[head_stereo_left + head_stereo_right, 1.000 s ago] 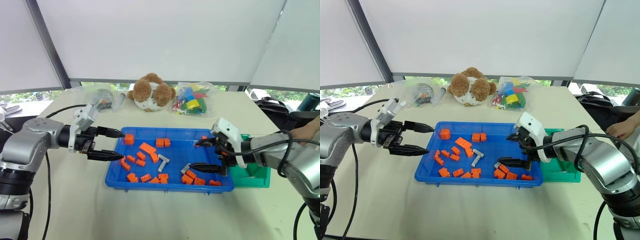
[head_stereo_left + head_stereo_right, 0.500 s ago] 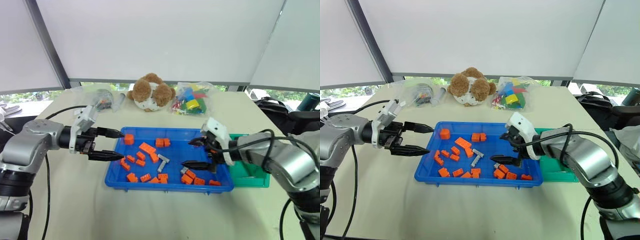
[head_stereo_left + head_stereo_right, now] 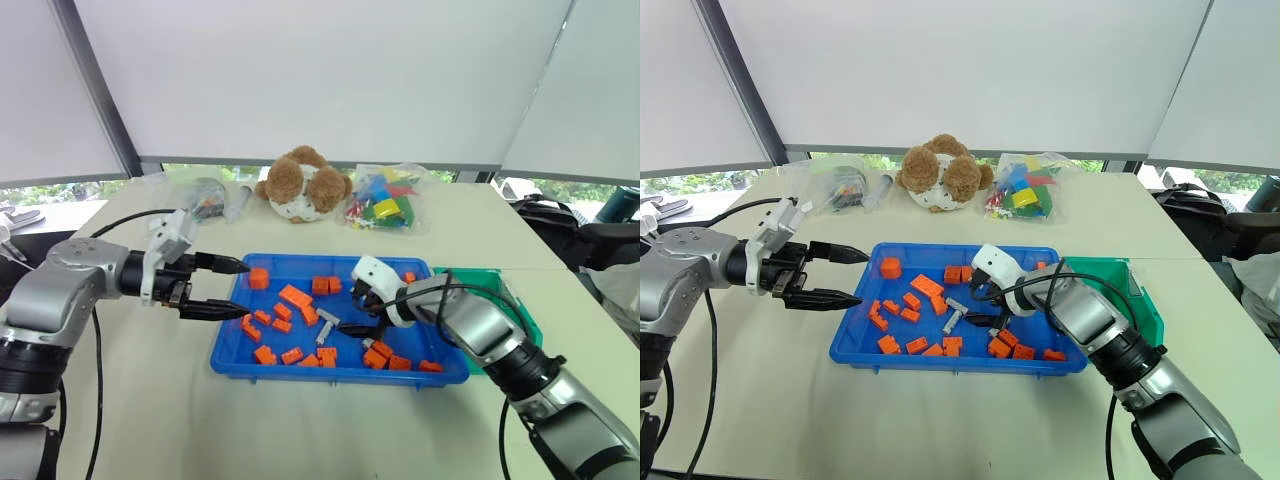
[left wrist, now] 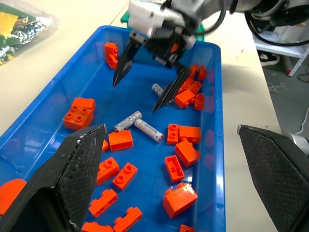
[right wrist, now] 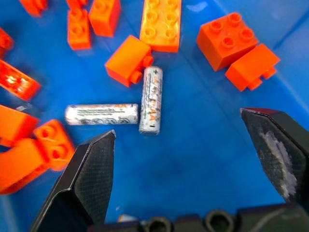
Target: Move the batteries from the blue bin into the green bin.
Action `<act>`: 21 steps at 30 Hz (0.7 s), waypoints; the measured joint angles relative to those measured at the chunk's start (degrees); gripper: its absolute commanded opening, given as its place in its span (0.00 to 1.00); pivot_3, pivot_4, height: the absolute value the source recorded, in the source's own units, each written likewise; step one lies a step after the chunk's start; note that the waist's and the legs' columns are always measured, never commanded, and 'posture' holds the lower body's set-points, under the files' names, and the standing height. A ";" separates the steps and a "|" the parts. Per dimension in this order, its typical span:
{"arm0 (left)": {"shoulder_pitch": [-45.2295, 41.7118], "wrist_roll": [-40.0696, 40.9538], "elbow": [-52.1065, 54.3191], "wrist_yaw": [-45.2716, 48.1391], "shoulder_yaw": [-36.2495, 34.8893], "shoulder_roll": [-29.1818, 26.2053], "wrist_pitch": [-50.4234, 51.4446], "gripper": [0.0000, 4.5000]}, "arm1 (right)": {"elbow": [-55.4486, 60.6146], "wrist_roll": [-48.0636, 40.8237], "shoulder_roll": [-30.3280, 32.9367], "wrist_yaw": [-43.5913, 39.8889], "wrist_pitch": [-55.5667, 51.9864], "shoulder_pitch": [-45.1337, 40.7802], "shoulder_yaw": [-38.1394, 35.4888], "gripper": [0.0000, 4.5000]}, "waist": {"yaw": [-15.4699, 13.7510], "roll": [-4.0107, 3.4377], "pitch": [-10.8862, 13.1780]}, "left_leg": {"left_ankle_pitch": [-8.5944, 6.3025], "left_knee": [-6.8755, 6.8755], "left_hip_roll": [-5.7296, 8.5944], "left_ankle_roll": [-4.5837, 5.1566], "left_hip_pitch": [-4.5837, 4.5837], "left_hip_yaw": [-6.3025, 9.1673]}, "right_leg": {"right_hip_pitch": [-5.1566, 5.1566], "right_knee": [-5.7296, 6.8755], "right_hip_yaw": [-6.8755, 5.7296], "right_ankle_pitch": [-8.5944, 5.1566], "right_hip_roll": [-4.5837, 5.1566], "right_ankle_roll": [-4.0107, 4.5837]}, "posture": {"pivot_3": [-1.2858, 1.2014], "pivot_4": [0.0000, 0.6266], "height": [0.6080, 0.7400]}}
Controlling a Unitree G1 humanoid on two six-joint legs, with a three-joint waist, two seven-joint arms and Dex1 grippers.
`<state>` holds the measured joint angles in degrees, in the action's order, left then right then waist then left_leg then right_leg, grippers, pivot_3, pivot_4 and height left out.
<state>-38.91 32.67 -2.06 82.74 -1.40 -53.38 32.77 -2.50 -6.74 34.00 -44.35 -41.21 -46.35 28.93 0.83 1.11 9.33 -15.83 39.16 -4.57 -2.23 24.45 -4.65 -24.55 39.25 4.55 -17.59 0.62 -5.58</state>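
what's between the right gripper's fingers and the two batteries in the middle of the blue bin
Nothing: in the right wrist view, bare blue bin floor separates the open right gripper from the batteries.

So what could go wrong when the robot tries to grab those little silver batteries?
1. The two silver-grey cylinder batteries lie touching in an L, so the open right gripper might pinch both or knock one away.
2. Orange plastic toy bricks sit right against them in the shallow blue plastic tray; a brick could get grabbed instead.
3. A third battery lies by one of the fingers and could get bumped.
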 measured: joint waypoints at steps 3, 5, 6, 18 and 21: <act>0.00 -0.01 0.15 -0.45 0.00 -0.01 0.00 1.00 | -2.87 2.38 -1.66 -0.30 1.94 -0.18 0.14 0.99 | 0.04 0.00 0.00 | 0.00 0.00 0.00 0.00 0.00 0.00 | 0.00 0.00 0.00 0.00 0.00 0.00 | 0.52 0.24 0.95; 0.01 -0.02 0.42 -0.59 0.00 -0.01 0.00 1.00 | -4.56 3.72 -2.79 -0.57 2.96 -0.36 0.14 0.99 | 0.08 0.00 0.00 | 0.00 0.00 0.00 0.00 0.00 0.01 | 0.00 0.01 0.00 0.00 0.00 0.00 | 0.52 0.24 0.95; 0.03 -0.03 0.53 -0.64 0.00 -0.02 0.00 1.00 | -5.26 4.31 -3.47 -0.57 3.43 -0.43 0.14 0.99 | 0.12 0.00 0.00 | 0.00 0.00 0.00 0.00 0.00 0.00 | 0.00 0.01 0.00 0.00 0.00 0.00 | 0.52 0.24 0.95; 0.71 -0.81 1.92 -1.78 0.00 -0.04 -0.55 1.00 | -11.50 8.77 -7.46 -1.43 7.29 -2.45 -1.34 0.88 | 0.18 0.00 0.00 | 0.00 0.00 -0.01 -0.01 -0.02 0.00 | 0.01 0.04 -0.01 0.00 0.00 0.00 | 0.52 0.24 0.95; 0.88 -0.86 2.26 -2.01 0.00 -0.04 -0.61 1.00 | -11.69 8.82 -8.04 -2.74 6.71 -2.44 -1.33 0.58 | 0.20 0.00 0.00 | 0.00 0.00 -0.01 -0.01 -0.02 0.00 | 0.01 0.04 -0.01 0.00 -0.01 0.00 | 0.52 0.24 0.95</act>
<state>-38.03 31.81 0.20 80.74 -1.40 -53.42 32.16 -14.19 2.08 25.95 -47.09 -34.50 -48.79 27.60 1.04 1.10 9.33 -15.83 39.16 -4.58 -2.24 24.43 -4.64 -24.54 39.29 4.54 -17.59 0.62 -5.58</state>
